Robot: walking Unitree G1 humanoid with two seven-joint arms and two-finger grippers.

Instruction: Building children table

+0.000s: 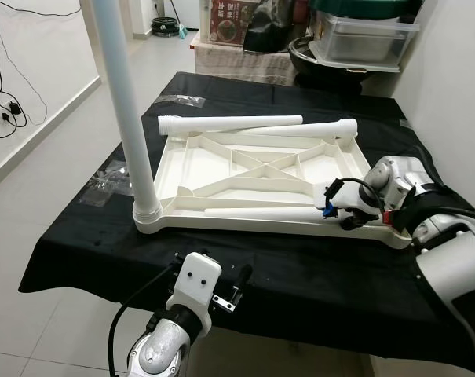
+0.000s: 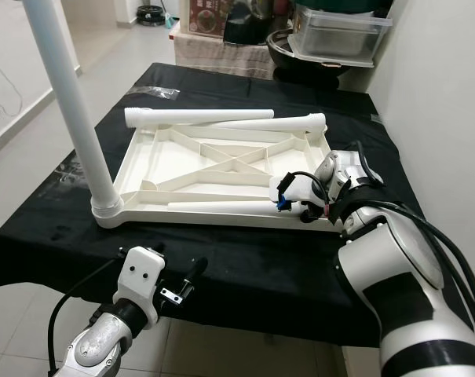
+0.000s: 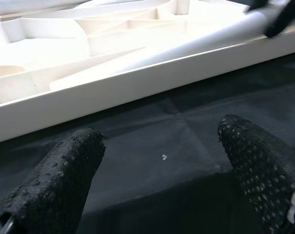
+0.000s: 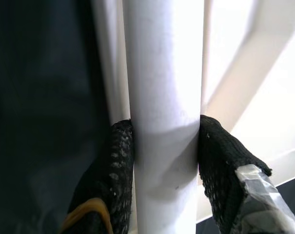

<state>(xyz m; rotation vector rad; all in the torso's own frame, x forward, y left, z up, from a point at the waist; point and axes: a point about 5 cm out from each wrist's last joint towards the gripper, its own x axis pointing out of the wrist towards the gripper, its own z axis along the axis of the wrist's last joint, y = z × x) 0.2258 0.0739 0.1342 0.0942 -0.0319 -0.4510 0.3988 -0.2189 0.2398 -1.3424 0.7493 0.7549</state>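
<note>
An upturned white tabletop (image 1: 245, 222) lies on a black-clothed table (image 1: 300, 267). One white leg (image 1: 127, 118) stands upright in the tabletop's near left corner. A second leg (image 1: 257, 212) lies along the inside of the near rim, and my right gripper (image 1: 343, 210) is shut on its right end. In the right wrist view the fingers (image 4: 113, 161) press both sides of that leg (image 4: 162, 73). My left gripper (image 1: 212, 265) hovers open over the cloth just in front of the near rim (image 3: 137, 83), with nothing between its fingertips (image 3: 254, 146). Two loose legs (image 1: 229, 122) (image 1: 316, 129) lie along the far rim.
A clear plastic bag (image 1: 182, 99) lies on the cloth at the back left and crumpled wrap (image 1: 104, 184) at the left edge. Bins and boxes (image 1: 363, 35) stand behind the table. Cables (image 1: 5, 106) hang against the wall to the left. A wall runs close on the right.
</note>
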